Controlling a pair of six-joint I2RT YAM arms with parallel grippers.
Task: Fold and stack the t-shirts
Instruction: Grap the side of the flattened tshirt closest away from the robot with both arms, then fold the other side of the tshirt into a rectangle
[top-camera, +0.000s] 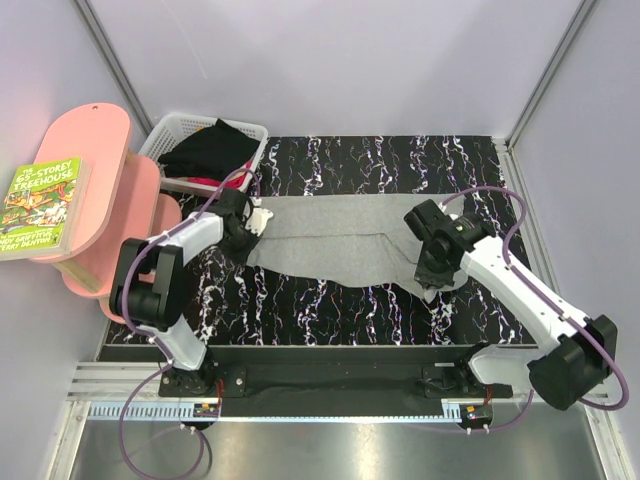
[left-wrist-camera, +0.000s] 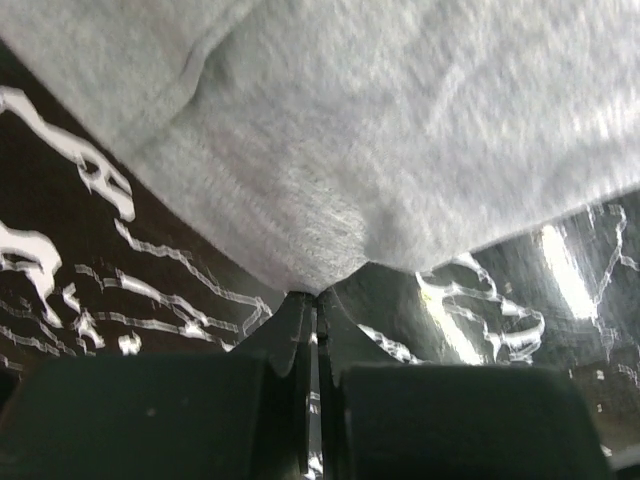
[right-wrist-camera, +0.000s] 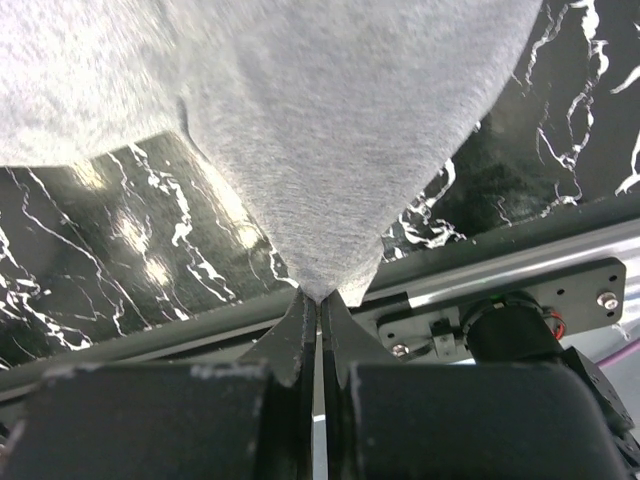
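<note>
Grey t-shirt (top-camera: 340, 240) spread on the desk (top-camera: 330, 310), right of the basket (top-camera: 165, 135) that holds the black t-shirt (top-camera: 205, 150); left gripper (left-wrist-camera: 317, 298) clamped on its basket-side edge, right gripper (right-wrist-camera: 320, 300) clamped on its edge far from the basket.

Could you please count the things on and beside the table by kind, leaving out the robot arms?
T-shirts: 2 (grey t-shirt, black t-shirt)
Baskets: 1 (white basket, holding the black one)
Books: 1 (book)
Pink stands: 1 (pink stand)
Total: 5
</note>
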